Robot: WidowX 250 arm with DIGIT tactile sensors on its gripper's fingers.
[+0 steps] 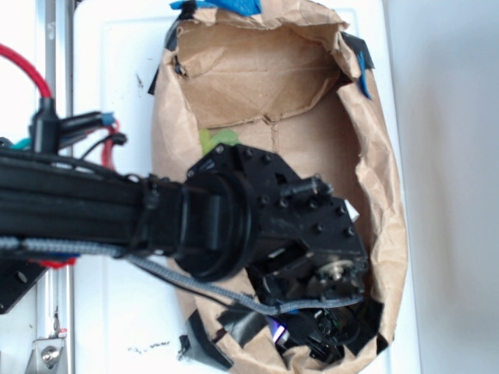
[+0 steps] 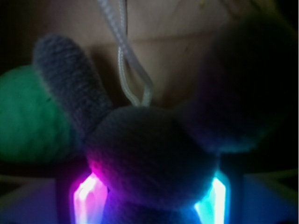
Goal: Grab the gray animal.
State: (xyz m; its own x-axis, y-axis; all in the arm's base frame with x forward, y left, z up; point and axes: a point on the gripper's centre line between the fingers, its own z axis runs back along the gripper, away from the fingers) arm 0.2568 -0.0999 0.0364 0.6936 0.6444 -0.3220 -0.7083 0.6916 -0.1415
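In the wrist view the gray animal, a dark-gray plush, fills the space between my gripper's two glowing fingers. Both pads press against the sides of its round head. One long ear sticks up to the left, another dark one spreads to the right, and a thin white string loop rises from the head's top. In the exterior view the gripper is deep in the near end of the brown paper bag, and the arm hides the animal.
A round green ball lies just left of the animal, touching its ear. A lime-green plush peeks out beside the arm. The bag's crumpled walls surround the gripper closely. White table edge and cables at left.
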